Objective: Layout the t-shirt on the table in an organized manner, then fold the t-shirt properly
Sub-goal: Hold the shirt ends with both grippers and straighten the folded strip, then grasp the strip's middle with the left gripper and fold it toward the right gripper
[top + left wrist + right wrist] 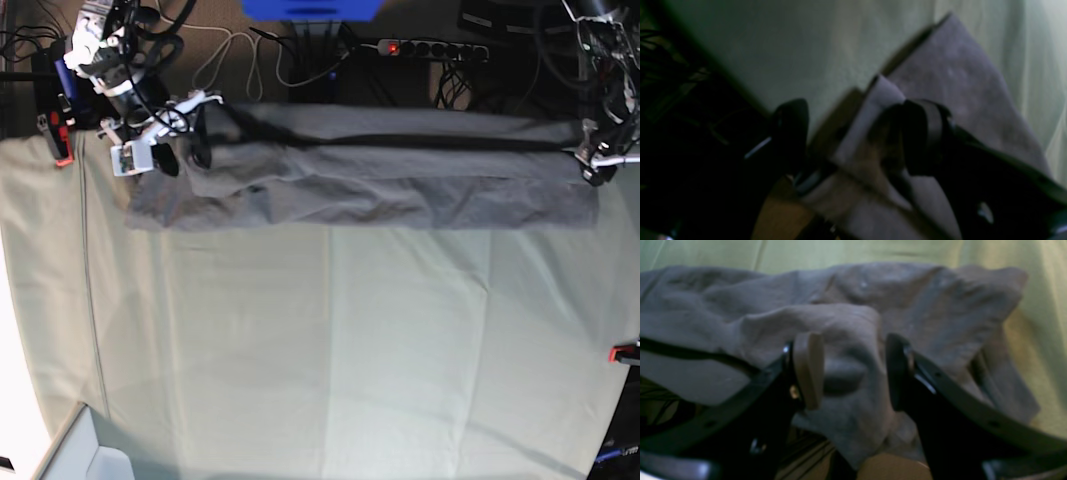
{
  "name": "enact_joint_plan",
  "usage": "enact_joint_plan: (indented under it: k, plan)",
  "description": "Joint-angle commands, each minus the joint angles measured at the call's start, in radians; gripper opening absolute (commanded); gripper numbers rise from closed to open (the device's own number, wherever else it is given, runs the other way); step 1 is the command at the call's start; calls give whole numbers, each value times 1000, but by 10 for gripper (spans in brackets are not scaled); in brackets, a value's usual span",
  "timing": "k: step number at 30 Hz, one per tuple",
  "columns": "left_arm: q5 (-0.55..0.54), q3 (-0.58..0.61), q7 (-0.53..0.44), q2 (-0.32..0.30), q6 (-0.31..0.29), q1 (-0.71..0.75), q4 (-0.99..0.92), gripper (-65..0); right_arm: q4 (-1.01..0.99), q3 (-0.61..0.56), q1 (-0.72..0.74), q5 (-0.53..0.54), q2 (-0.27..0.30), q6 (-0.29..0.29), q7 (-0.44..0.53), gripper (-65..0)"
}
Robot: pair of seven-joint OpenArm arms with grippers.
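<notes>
Right end effector [185, 135]: jaws spread, a fold of the t-shirt [370, 180] between them, unpinched. T-shirt: long band along the far table [330, 350] edge between both end effectors. Left end effector [590, 165]: jaws wide, straddling the hem corner. Advice: clamp both corners evenly before drawing cloth inward.

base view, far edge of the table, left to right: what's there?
Red clamp → right gripper → t-shirt stretched across the table → left gripper
</notes>
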Motion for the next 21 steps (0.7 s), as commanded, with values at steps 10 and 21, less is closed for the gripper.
enact_joint_plan:
  k: [10, 21]
  plan:
    - [-7, 115, -8, -22, -2, -9, -4, -418, 15, 1, 1, 13, 2, 17, 25, -346]
    - [67, 144, 0, -12, -4, 15, 108, -650, 14, 1, 9, 12, 4, 17, 24, -346]
